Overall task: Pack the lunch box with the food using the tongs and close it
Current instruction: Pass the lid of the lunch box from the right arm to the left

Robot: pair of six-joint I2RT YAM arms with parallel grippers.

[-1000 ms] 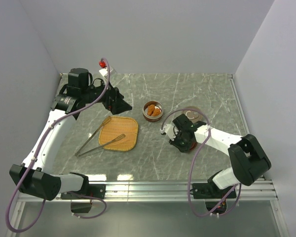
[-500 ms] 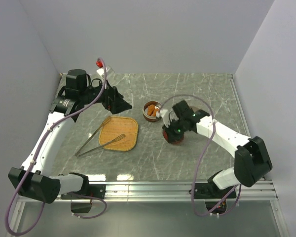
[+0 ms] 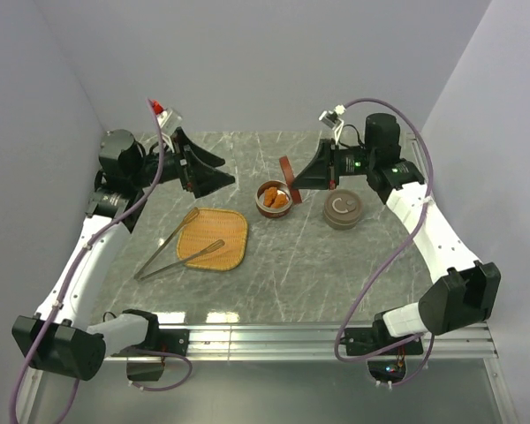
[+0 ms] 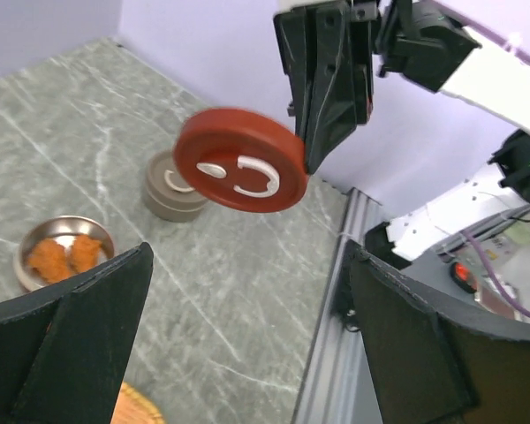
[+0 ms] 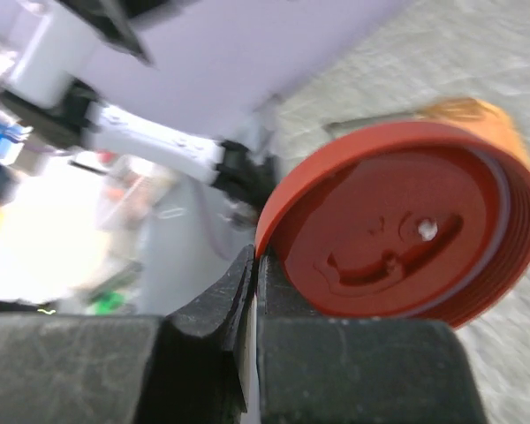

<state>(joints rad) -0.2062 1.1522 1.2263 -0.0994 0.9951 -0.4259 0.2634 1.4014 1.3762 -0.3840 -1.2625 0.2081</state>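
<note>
Orange-brown fried nuggets sit in a small round steel bowl near the middle of the grey-green marbled table. At the bowl's 7 o'clock lies a square orange-yellow woven tray. Long silver metal tongs rest at its 9 o'clock side, one tip on the weave. A round grey-brown container stands at the bowl's 3 o'clock. Above the bowl's 1 o'clock, the right gripper pinches a round red lid by its rim, held in the air. At 10 o'clock, the left gripper hangs wide apart and holds nothing.
</note>
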